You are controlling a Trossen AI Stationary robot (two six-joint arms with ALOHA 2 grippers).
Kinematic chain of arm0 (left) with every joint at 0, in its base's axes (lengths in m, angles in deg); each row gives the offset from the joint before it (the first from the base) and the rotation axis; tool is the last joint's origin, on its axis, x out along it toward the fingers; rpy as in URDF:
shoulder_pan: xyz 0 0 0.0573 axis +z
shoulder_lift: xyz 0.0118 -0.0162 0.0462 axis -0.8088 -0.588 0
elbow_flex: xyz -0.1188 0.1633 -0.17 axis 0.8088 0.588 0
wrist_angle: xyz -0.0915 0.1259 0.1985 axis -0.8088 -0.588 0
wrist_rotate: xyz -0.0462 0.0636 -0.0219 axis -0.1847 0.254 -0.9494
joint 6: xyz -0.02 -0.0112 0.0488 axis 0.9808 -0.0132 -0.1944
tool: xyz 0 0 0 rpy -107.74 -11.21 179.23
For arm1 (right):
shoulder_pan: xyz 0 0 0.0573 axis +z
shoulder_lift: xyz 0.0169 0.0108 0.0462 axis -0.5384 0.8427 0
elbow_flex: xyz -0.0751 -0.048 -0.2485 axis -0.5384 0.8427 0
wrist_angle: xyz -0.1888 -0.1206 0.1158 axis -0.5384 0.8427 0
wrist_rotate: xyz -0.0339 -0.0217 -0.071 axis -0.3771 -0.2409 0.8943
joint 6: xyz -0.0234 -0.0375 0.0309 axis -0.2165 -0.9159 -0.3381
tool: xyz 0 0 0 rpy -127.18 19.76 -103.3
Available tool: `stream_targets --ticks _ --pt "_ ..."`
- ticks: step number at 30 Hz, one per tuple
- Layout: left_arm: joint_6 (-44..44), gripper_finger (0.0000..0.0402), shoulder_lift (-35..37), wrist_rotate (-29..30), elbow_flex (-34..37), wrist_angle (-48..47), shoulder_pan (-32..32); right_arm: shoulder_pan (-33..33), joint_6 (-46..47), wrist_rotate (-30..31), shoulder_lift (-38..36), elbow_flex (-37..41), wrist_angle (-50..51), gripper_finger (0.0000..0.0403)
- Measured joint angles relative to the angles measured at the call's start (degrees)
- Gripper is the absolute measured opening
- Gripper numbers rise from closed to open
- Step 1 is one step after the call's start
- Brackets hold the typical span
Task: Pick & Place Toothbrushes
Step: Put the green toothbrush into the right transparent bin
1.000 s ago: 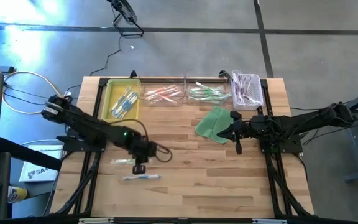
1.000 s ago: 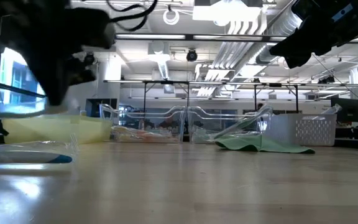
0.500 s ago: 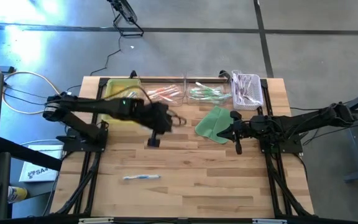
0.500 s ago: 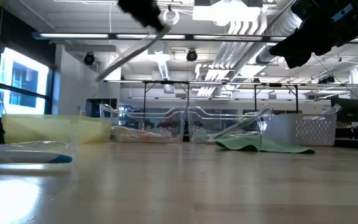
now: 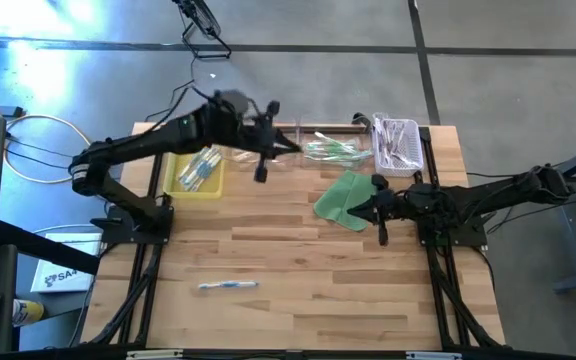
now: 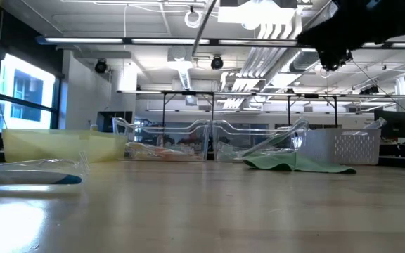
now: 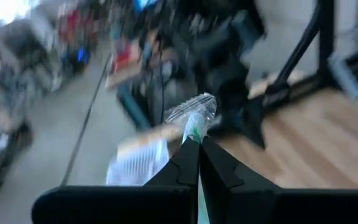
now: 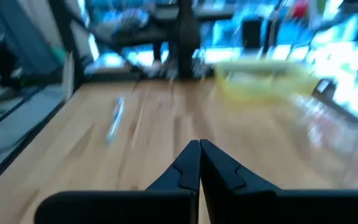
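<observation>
Left hand (image 5: pixel 261 172) is raised above the clear bins at the worktop's (image 5: pixel 298 280) far edge, clamped on a wrapped toothbrush (image 7: pixel 194 118). Right hand (image 5: pixel 383 238) hangs closed, empty, beside the green cloth (image 5: pixel 343 200). Another toothbrush (image 5: pixel 228 285) lies on the near worktop.

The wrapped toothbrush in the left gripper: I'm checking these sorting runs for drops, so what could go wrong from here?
1. The left gripper pinches the wrapped toothbrush near one end, high above the clear bins; the glossy wrapper could slip out.
2. It looks green-tinted; released short, it may land in the orange-brush bin, not the green one.
3. One toothbrush lies far off, easily overlooked.
</observation>
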Motion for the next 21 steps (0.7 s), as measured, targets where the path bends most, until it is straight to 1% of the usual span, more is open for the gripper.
stream_targets --ticks 2,4,8,11,14,18,21 --pt "-0.67 0.0000 -0.51 -5.14 -0.04 3.82 1.07 -0.02 -3.36 2.57 0.00 0.00 -4.65 0.0002" --pt "-0.75 0.0000 -0.75 -8.27 -0.04 6.06 1.79 -0.02 -7.79 4.92 0.40 0.00 -10.16 0.0002" --pt "-0.53 0.0000 -0.91 -8.93 -0.06 6.62 1.91 -0.96 -15.92 5.76 2.72 0.00 -23.10 0.0002" --pt "0.35 0.0000 -1.26 -9.02 -0.01 5.05 1.89 -2.11 -19.27 5.58 5.94 0.00 -31.56 0.0002" --pt "0.54 0.0000 -1.45 -9.31 -0.04 5.19 1.89 -3.34 -20.71 5.36 10.18 0.00 -37.99 0.0002" --pt "0.92 0.0000 -1.78 -9.58 -0.01 5.18 1.89 -5.09 -20.83 2.10 16.74 0.00 -45.43 0.0004" --pt "0.89 0.0000 -1.63 -9.83 -0.01 5.35 1.89 -5.51 -22.24 1.18 21.11 0.00 -50.89 0.0022"
